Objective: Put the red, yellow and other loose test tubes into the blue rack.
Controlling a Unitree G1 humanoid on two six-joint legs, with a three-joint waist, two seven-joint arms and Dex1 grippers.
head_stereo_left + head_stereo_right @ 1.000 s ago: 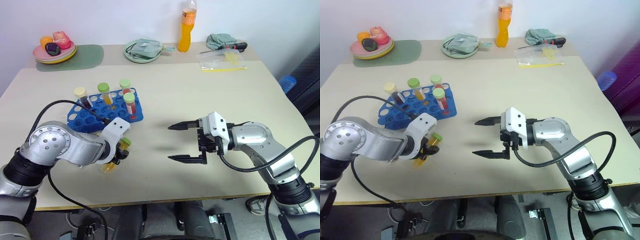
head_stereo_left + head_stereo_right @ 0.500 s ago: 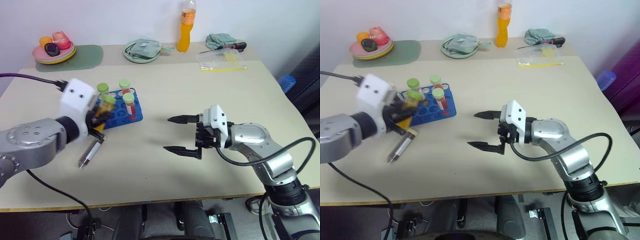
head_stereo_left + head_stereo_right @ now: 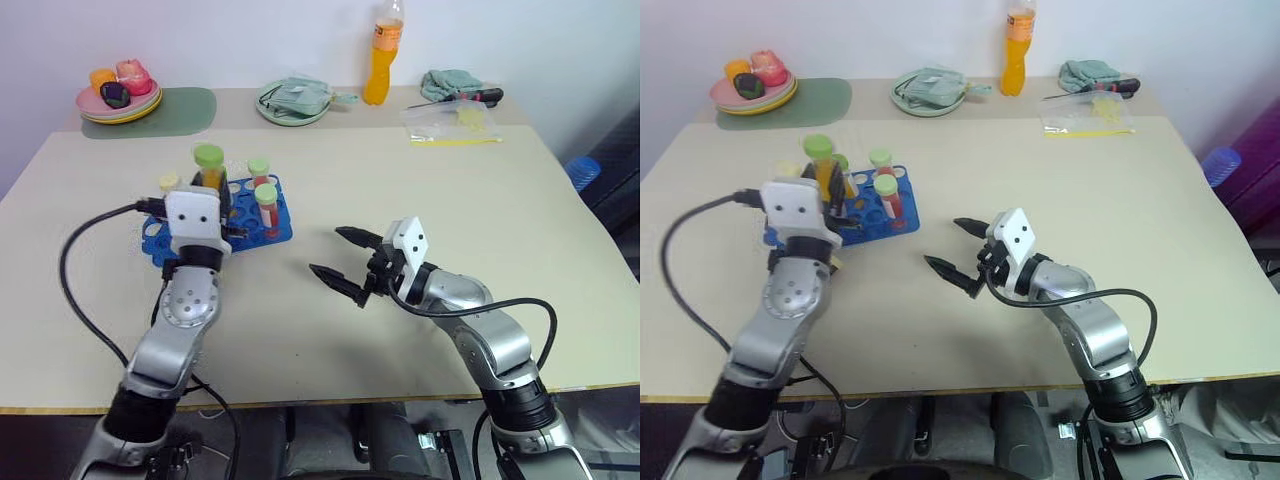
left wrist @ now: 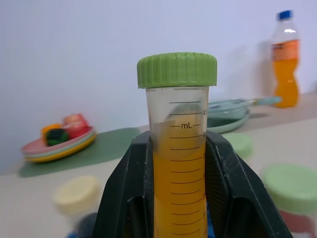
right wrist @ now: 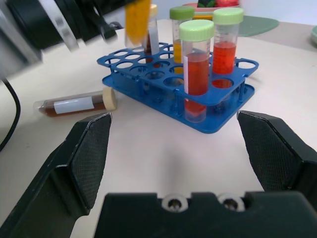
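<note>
The left gripper is clamped tight around a green-capped tube of yellow liquid, held upright with the cap well clear of the black fingers. From the head camera that tube sits above the near-left part of the blue rack, not yet in any hole.

In the rack, two green-capped tubes of red liquid stand upright toward its right end, one just behind the other, and a green-capped yellow tube stands further back. A cream-capped dark tube stands at the rack's far left side.

On the beige table, a loose tube of brown liquid with a cream cap and a white label lies flat on its side in front of the rack's near edge, toward the left, apart from it.

The right gripper hovers over the table right of the rack, pointing toward it, its two black fingers spread wide and holding nothing.

Along the far edge sit an orange drink bottle, a pale green plate with cloth, a stack of plates with toy food and a clear plastic bag.
</note>
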